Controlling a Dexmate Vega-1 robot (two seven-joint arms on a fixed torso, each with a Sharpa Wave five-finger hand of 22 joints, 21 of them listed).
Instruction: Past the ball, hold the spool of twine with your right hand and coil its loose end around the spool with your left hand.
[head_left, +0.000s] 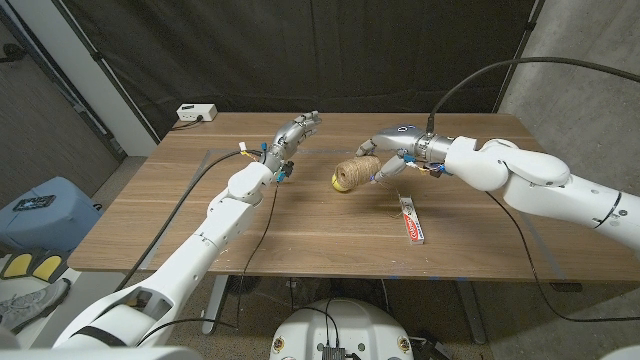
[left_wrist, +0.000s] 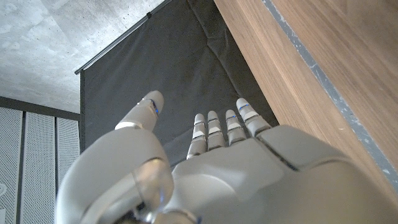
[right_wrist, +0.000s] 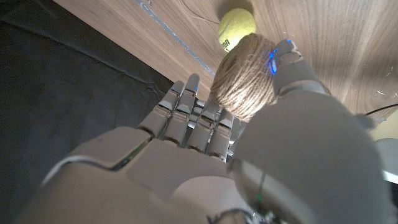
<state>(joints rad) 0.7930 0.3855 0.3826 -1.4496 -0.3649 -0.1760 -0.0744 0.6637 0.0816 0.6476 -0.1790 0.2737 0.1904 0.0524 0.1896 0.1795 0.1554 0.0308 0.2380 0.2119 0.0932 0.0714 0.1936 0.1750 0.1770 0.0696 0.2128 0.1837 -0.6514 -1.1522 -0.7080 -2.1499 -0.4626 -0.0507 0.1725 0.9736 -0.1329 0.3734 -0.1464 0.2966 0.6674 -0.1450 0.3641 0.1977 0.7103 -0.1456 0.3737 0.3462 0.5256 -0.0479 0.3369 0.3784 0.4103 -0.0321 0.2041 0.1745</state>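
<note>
On near table edge, toothpaste tube (head_left: 412, 219) lying flat, close to the right hand, ignore

Mid-table, right hand (head_left: 388, 148) wrapped on spool of twine (head_left: 351, 175), thumb one side, fingers (right_wrist: 186, 118) the other, spool lifted or tipped slightly off wooden table (head_left: 150, 230), cannot tell which. Right wrist view: spool (right_wrist: 244, 78) gripped between thumb and fingers, tennis ball (right_wrist: 236, 28) just beyond it, near or touching, cannot tell

Left of spool, left hand (head_left: 293, 133) held apart from it, fingers (left_wrist: 217, 127) straight and spread, holding nothing, pointing toward far table edge and black curtain (left_wrist: 161, 68)

Far left corner, white power strip (head_left: 197, 113), irrelevant

Step in hand, judged: right grip set, left not yet on loose end. Loose end not clearly made out in any view, thin line near ball in right wrist view maybe the strand, unsure

To do well: keep right grip firm on spool ends, leave winding surface clear; bring left hand over to strand, pinch near free tip, wrap round spool body with light tension, avoid knocking ball, avoid pulling spool out of right hand
</note>
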